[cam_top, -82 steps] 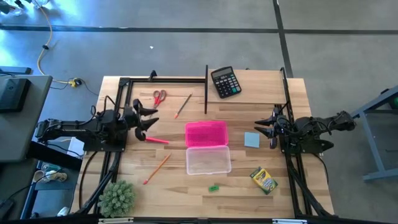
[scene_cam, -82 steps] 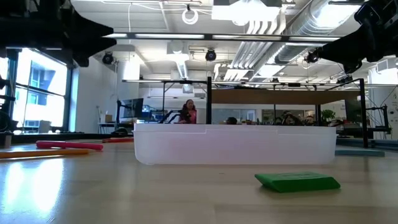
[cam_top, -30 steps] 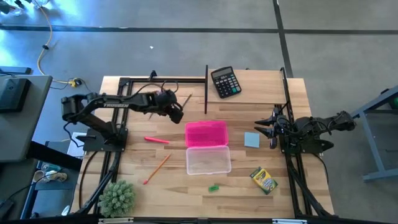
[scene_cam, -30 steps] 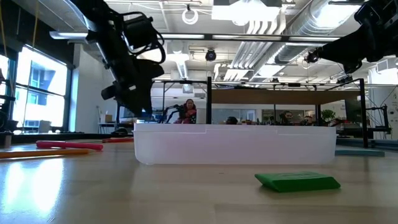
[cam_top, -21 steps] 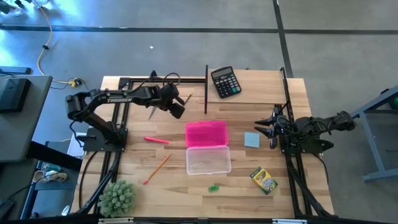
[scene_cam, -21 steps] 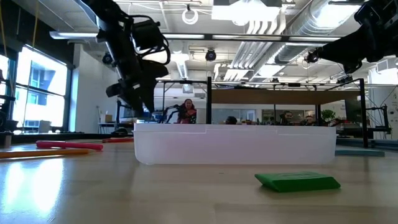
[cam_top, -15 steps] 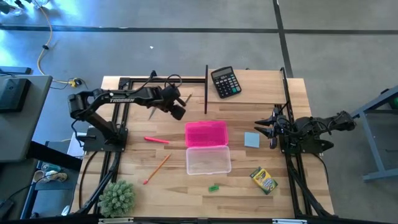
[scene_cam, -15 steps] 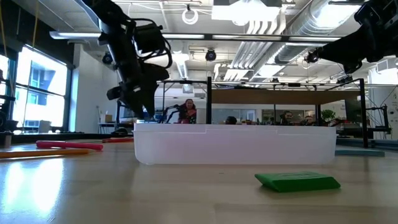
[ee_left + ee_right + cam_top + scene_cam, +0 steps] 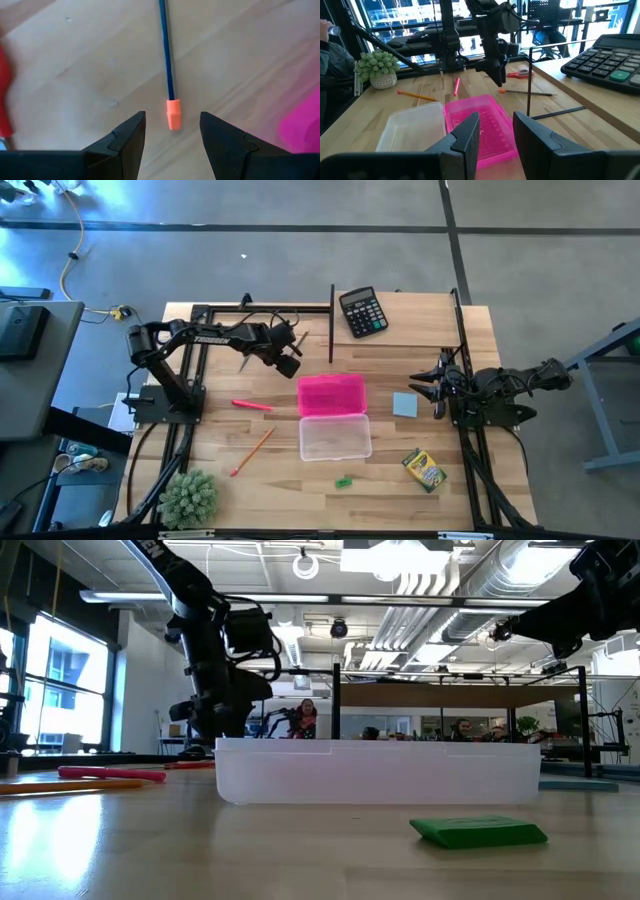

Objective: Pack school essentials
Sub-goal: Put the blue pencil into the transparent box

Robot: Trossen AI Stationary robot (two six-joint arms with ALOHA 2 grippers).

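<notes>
A bright pink plastic case half (image 9: 332,394) adjoins a clear frosted plastic case half (image 9: 335,437) on the pale striped wooden table (image 9: 440,370). Red-handled scissors (image 9: 256,336), a pink pen (image 9: 252,405), an orange pencil (image 9: 252,451) and a dark blue pencil with an orange eraser (image 9: 169,75) lie there. So do a light-blue square (image 9: 404,404), a yellow-green crayon box (image 9: 424,470), a small green piece (image 9: 344,481), a black calculator (image 9: 362,312) and a fuzzy green plant ball (image 9: 188,497). The 2 arms are black.

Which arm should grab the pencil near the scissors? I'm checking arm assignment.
Left. Its open hand already hovers over the pencil, eraser end between the fingers. The right hand waits at the table's far side, by the light-blue square.
</notes>
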